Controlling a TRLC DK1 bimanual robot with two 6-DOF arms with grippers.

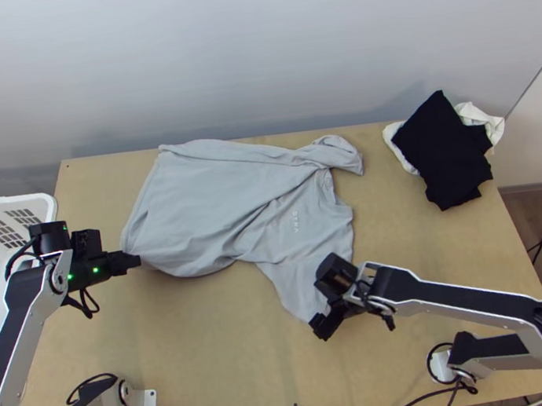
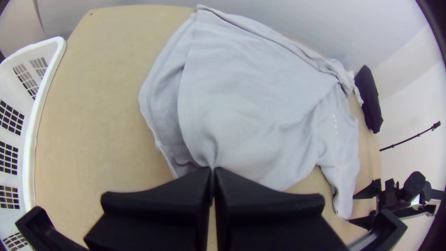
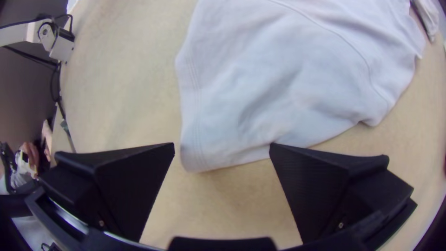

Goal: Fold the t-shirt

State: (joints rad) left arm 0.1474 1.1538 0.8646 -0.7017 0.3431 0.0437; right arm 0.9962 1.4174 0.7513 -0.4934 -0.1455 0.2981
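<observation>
The left end effector (image 2: 213,172) is closed, with a gathered bit of the hem (image 1: 128,235) pinched at its tips. The right end effector (image 3: 223,145) stands wide open with nothing gripped, the corner of the near sleeve (image 3: 204,139) lying between and just ahead of its fingers. The step looks like gripping both ends of the near side to fold it over. To do it well, the right should ease forward until both layers of the cuff sit between its fingers, close low against the bench (image 1: 210,353), then lift with the left, cloth lightly taut.

The t-shirt (image 1: 223,201) lies beyond and between the two, spread, with a diagonal fold across its chest. Its long axis runs from the hem by the left end effector to the collar (image 1: 328,188), beyond the right one.
</observation>
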